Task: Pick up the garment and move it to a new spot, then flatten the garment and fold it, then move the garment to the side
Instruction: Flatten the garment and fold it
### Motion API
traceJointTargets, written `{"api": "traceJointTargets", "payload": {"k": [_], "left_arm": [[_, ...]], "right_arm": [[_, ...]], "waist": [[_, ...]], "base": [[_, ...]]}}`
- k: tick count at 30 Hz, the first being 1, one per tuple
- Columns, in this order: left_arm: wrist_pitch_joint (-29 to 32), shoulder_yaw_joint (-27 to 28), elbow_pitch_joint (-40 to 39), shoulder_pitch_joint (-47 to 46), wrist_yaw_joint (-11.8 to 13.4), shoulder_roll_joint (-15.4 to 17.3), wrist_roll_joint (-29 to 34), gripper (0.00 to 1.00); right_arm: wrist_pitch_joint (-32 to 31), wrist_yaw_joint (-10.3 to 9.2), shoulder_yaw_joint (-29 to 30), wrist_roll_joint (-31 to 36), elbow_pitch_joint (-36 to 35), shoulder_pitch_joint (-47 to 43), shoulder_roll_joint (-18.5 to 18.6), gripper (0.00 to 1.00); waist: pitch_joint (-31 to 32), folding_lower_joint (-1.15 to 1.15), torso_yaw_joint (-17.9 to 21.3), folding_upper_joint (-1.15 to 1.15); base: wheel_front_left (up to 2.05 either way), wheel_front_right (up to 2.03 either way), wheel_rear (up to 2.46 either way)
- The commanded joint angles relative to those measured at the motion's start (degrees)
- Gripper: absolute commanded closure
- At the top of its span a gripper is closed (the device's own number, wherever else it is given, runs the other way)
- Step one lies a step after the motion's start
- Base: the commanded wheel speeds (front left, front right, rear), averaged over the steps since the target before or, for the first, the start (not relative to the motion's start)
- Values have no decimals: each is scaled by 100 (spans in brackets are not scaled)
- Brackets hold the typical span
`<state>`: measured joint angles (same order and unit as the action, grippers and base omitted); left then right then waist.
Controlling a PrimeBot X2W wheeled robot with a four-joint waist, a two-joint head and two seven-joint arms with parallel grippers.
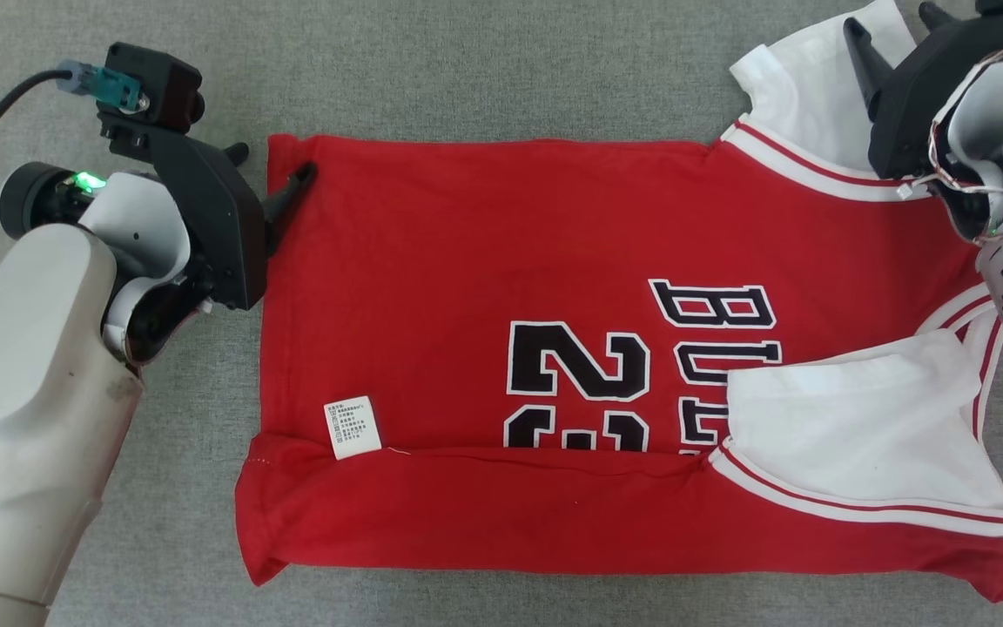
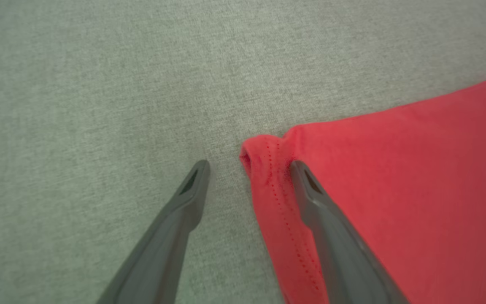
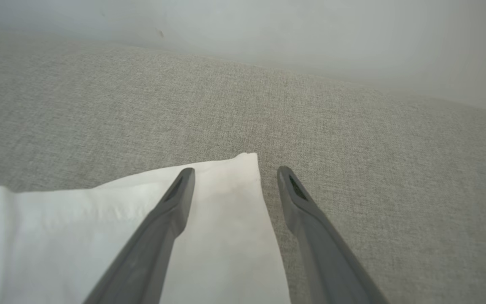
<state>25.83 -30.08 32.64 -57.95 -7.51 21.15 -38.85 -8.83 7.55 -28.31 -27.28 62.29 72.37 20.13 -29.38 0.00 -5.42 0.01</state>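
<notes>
The garment [image 1: 484, 261] is a red jersey with black-and-white lettering and white sleeves, spread flat on the grey cloth surface, its near edge folded up over the print. My left gripper [image 1: 271, 165] stands open at the far left hem corner. In the left wrist view the left gripper [image 2: 249, 166] straddles that corner of the red cloth [image 2: 395, 169], one finger on the fabric, one on the bare surface. My right gripper [image 1: 895, 24] is open over the far white sleeve [image 1: 806, 87]. In the right wrist view the right gripper [image 3: 235, 172] straddles the sleeve's [image 3: 99, 219] corner edge.
Grey woven cloth [image 1: 467, 70] covers the whole work surface. A white care label [image 1: 352, 427] lies on the folded near edge. The near white sleeve [image 1: 850, 427] rests on the jersey at the right. A pale wall [image 3: 310, 33] rises beyond the surface's far edge.
</notes>
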Motion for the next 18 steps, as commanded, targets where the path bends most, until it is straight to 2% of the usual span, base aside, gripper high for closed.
{"api": "traceJointTargets", "payload": {"k": [1, 7, 8, 9, 10, 12, 13, 18], "left_arm": [[-8, -35, 65, -24, 12, -1, -9, 0], [23, -193, 229, -139, 11, -150, -141, 0], [26, -217, 252, -162, 11, -160, -151, 0], [28, -233, 276, -175, 11, -174, -172, 5], [28, -253, 298, -186, 11, -190, -198, 53], [-3, -288, 340, -208, 11, -218, -230, 92], [-9, -296, 361, -213, 11, -234, -253, 100], [-384, -229, 413, -244, 14, -198, -223, 100]], "right_arm": [[8, -16, -22, -14, 62, 90, 6, 0], [-242, -16, -128, -140, 460, 326, -21, 0], [-278, -16, -142, -159, 504, 351, -40, 25], [-269, -16, -156, -177, 534, 370, -50, 47], [-284, -16, -180, -189, 571, 388, -56, 100], [-301, -16, -218, -227, 633, 424, -69, 100], [-271, -16, -232, -253, 646, 446, -61, 100], [127, -16, -291, -307, 548, 479, -18, 100]], "waist": [[-41, 0, -10, -1], [-129, 0, -57, -1], [-139, 0, -53, -1], [-145, 0, -50, -1], [-147, 0, -47, -1], [-134, 0, -37, -1], [-121, 0, -31, -1], [-35, 0, -5, -1]], "base": [[0, 0, 0], [0, 0, 0], [0, 0, 0], [0, 0, 0], [0, 0, 0], [0, 0, 0], [0, 0, 0], [0, 0, 0]]}}
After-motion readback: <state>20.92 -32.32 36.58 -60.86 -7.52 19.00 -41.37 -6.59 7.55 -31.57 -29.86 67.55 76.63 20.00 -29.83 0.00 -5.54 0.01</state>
